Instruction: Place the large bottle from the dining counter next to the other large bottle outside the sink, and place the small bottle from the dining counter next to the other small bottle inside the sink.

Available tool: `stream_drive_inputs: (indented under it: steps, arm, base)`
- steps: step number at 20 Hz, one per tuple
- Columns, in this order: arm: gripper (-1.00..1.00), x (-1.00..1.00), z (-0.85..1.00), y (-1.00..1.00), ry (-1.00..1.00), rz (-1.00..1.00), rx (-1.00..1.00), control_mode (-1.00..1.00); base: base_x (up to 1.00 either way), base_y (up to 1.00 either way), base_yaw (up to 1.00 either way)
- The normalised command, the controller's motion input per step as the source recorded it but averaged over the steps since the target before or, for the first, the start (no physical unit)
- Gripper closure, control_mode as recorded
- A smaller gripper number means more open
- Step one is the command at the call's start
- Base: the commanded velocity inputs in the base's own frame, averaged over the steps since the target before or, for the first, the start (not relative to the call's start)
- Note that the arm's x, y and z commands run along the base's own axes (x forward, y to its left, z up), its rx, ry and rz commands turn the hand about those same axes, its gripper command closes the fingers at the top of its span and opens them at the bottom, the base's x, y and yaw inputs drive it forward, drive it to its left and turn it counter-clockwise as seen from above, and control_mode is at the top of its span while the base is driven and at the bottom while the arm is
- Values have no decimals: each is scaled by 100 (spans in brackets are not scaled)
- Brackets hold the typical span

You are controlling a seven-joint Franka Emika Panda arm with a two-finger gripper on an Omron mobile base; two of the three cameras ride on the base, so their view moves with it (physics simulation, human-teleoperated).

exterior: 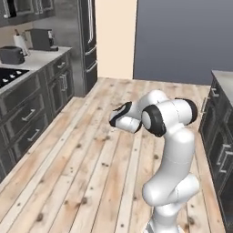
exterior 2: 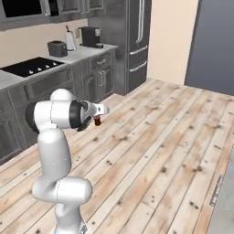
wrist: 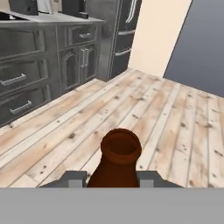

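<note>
The small bottle (wrist: 114, 162) is clamped in the pincer (wrist: 112, 178); during transit, it should be kept upright, cabinets at 10 o'clock avoided.

Open wooden floor (exterior 2: 155, 137) ahead and right of the end effector (exterior 2: 97, 119) leaves free passage; cabinets (exterior 2: 68, 82) line the left, a refrigerator (exterior 2: 132, 41) stands far.

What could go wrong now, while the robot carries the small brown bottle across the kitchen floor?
1. The gripper holds the small bottle high over the bare wooden floor, nothing beneath it; a slip would likely mean a drop.
2. The bottle's mouth looks open, so any contents might spill if the hand tilts.
3. The cabinets stand close on one side; a wide swing could hit them.
</note>
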Motion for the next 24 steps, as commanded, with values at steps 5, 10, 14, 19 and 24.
stream_drive_inputs:
  steps: [5, 10, 14, 19, 24]
  arm:
    - [100, 0, 0, 0, 0, 0, 0, 100]
    - [100, 0, 0, 0, 0, 0, 0, 100]
    - [100, 0, 0, 0, 0, 0, 0, 100]
    - [100, 0, 0, 0, 0, 0, 0, 100]
    - [100, 0, 0, 0, 0, 0, 0, 100]
  base:
    - [50, 0, -38]
    - [62, 2, -36]
    - [71, 3, -35]
    - [70, 9, -38]
    - [60, 23, -40]
